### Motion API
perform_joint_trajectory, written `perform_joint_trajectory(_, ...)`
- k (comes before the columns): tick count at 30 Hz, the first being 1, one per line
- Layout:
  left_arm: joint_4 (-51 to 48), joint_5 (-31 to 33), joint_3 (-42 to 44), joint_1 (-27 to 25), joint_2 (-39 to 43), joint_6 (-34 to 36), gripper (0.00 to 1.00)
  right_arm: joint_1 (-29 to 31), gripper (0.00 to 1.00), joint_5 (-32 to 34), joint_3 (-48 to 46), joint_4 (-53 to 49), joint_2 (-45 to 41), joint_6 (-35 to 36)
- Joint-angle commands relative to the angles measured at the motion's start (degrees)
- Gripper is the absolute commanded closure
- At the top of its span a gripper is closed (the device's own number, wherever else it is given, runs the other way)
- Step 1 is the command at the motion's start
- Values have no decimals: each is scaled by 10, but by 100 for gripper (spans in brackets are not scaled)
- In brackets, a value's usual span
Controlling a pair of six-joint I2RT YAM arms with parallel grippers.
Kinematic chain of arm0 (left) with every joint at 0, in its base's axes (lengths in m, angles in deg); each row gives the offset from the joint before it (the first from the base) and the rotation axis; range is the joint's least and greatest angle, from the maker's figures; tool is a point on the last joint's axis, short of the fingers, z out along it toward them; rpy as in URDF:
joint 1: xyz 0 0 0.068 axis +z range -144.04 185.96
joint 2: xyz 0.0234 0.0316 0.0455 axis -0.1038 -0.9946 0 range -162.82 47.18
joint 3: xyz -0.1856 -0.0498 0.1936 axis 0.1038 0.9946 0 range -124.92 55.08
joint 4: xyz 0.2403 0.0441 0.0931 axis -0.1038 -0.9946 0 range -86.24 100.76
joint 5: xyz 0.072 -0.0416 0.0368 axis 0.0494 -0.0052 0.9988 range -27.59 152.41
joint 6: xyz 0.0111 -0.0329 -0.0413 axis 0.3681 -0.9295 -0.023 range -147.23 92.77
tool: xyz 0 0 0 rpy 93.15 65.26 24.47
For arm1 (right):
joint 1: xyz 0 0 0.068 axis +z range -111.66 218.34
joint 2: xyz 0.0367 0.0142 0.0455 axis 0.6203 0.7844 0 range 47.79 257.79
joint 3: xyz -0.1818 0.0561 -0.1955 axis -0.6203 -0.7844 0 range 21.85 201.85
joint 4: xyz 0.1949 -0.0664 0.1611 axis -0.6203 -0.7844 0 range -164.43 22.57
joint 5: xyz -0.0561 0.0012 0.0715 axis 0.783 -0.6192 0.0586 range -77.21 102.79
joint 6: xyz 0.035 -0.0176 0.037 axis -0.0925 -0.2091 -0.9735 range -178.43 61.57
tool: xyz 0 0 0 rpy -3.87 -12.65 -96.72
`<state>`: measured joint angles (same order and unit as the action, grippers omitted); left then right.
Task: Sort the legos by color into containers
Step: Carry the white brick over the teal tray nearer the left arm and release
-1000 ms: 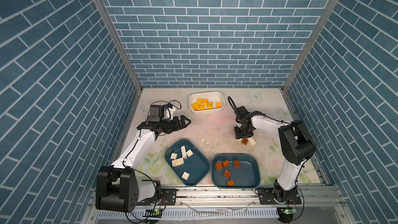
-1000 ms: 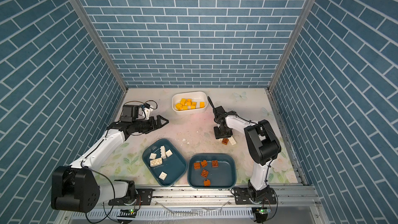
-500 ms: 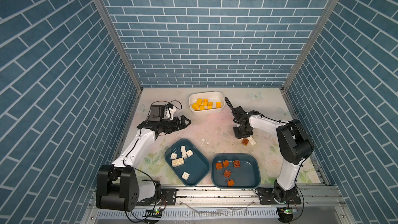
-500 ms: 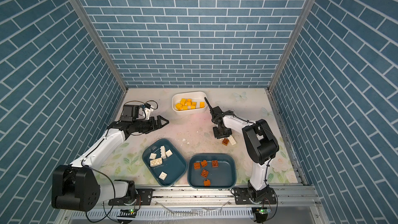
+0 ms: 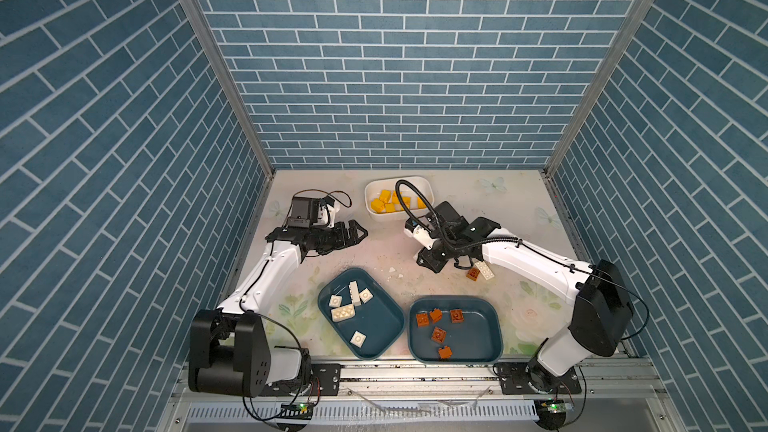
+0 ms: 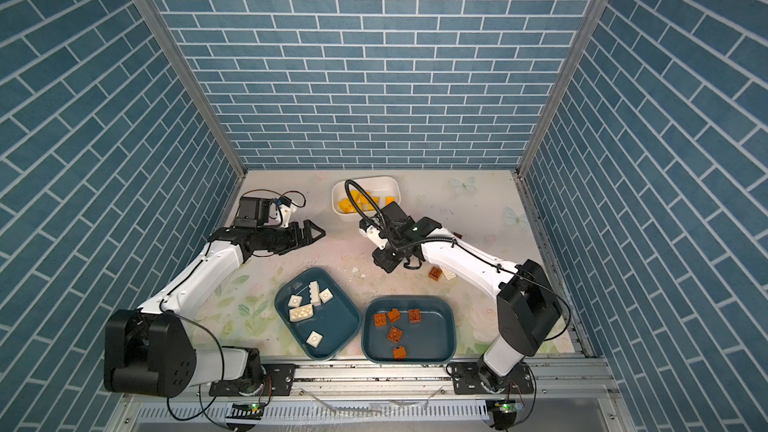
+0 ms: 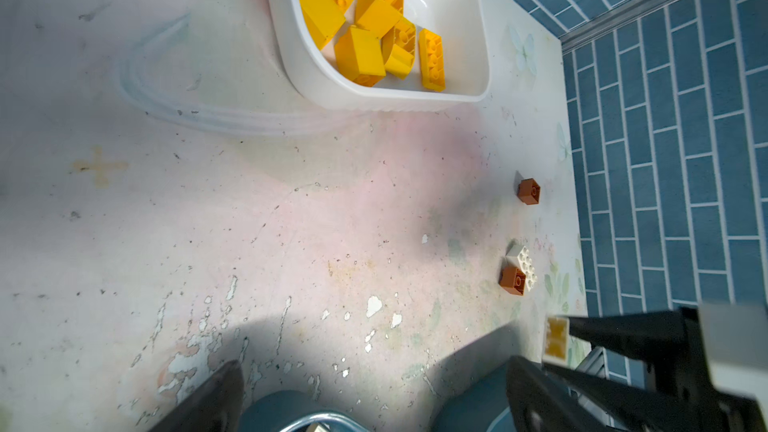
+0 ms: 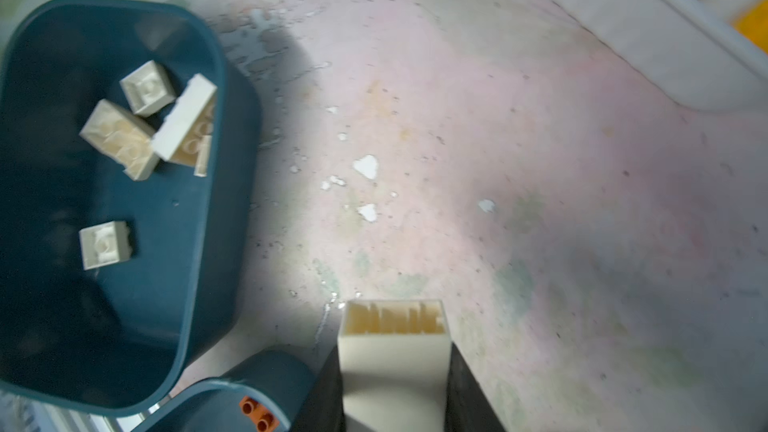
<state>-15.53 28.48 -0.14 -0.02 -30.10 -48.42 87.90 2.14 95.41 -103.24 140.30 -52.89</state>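
At far left, leave the left gripper (image 5: 360,232) parked: spread fully wide, holding nothing, hovering over bare table (image 5: 386,245), well apart from every brick. Next along, aim for the left teal tub (image 5: 380,320), already home to the white legos (image 5: 343,311). Behind it, ignore the white tub (image 5: 367,195) of yellow bricks (image 5: 386,205). Further right, rely on the right gripper (image 8: 394,367): clamped narrow on a cream brick (image 8: 394,326), hollow underside facing outward, apparently clear of the table, between the white tub and the teal pair. Carry level, stop squarely above open floor in that left tub rather than over its rim, and lower before releasing, to avoid a bounce. Skip the right teal tub (image 5: 478,338), judged reserved for brown. At far right, save for later the brown brick (image 5: 472,274) touching a long white brick (image 5: 485,271).

Against a second ago: find the right gripper swung leftward, away from that loose pair; find the left gripper unmoved.
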Motion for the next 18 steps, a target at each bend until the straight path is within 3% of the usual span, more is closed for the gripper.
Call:
perform_joint_trajectory(1,-21,33,-24,3,-15,-11,0,38,78,-52,2,26,7,81)
perform_joint_trajectory(11,-39,77,-53,3,-26,-43,0,156,77,-39,54,84,91,112)
perform_joint_trajectory(18,-48,88,-67,3,-43,-37,0,190,62,-7,95,116,156,117)
